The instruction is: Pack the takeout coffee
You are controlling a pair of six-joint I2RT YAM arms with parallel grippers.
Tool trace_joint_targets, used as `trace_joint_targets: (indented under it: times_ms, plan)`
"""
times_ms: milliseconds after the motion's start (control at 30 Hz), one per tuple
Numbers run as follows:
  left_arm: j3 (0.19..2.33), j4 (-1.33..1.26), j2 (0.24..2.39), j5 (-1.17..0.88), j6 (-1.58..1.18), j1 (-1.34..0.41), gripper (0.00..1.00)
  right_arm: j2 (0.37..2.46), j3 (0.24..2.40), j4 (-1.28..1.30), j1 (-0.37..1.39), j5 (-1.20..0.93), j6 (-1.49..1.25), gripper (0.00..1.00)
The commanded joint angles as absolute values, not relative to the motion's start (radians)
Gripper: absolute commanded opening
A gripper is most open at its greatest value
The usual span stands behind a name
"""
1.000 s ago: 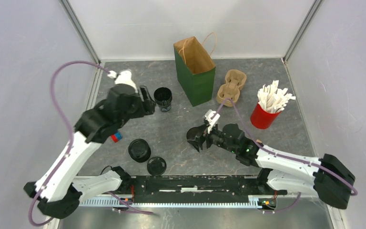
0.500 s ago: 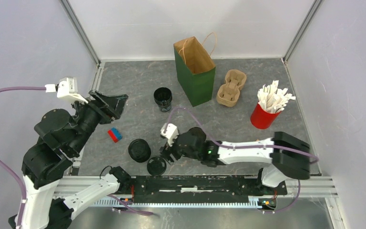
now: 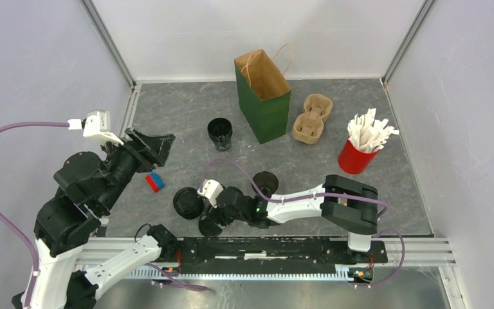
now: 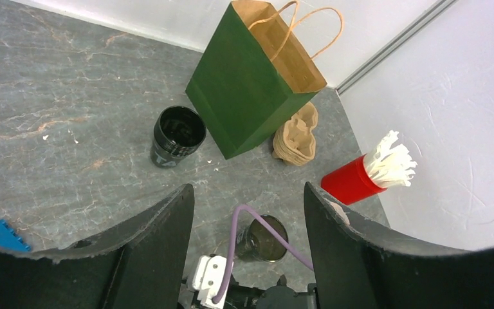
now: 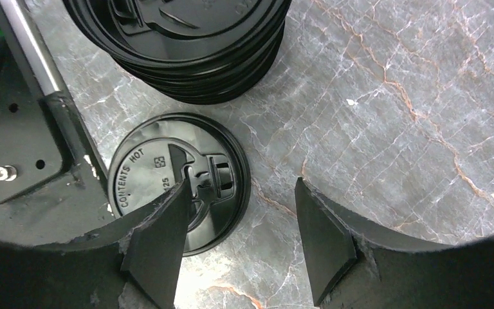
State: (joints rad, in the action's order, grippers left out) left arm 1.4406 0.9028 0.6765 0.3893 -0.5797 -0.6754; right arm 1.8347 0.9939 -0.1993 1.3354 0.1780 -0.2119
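Observation:
Two small black cups stand without lids: one (image 3: 219, 132) left of the green paper bag (image 3: 264, 96), one (image 3: 265, 183) at mid-table; both show in the left wrist view (image 4: 177, 135) (image 4: 267, 238). A stack of black lids (image 3: 187, 202) and a single loose lid (image 3: 211, 224) lie near the front. My right gripper (image 3: 215, 217) is open and low over the loose lid (image 5: 180, 177), one finger above it, the other over bare table. My left gripper (image 3: 151, 147) is open, empty and raised at the left.
A tan pulp cup carrier (image 3: 312, 118) lies right of the bag. A red cup of white packets (image 3: 358, 154) stands at the right. A blue and red block (image 3: 155, 182) lies left of the lid stack (image 5: 180, 45). The right arm's purple cable arcs over the middle cup.
My right arm swung left from mid-table to the loose lid, leaving the middle cup standing. My left arm pulled back from the far cup and rose at the left.

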Motion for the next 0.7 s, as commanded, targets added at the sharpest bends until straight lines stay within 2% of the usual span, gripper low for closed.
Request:
trace_joint_targets:
  times_ms: [0, 233, 433, 667]
  plan:
    - [1.436, 0.884, 0.673, 0.407, -0.528, -0.672, 0.70, 1.857, 1.033, -0.209, 1.339, 0.193, -0.200, 0.67]
    - [1.423, 0.884, 0.685, 0.422, -0.526, -0.672, 0.70, 1.873, 1.035, -0.190, 1.339, 0.212, -0.182, 0.61]
    - [1.399, 0.880, 0.689, 0.431, -0.524, -0.672, 0.71, 1.858, 1.018, -0.150, 1.339, 0.284, -0.163, 0.54]
    - [1.396, 0.874, 0.689, 0.433, -0.525, -0.672, 0.71, 1.808, 0.975, -0.107, 1.329, 0.374, -0.150, 0.50]
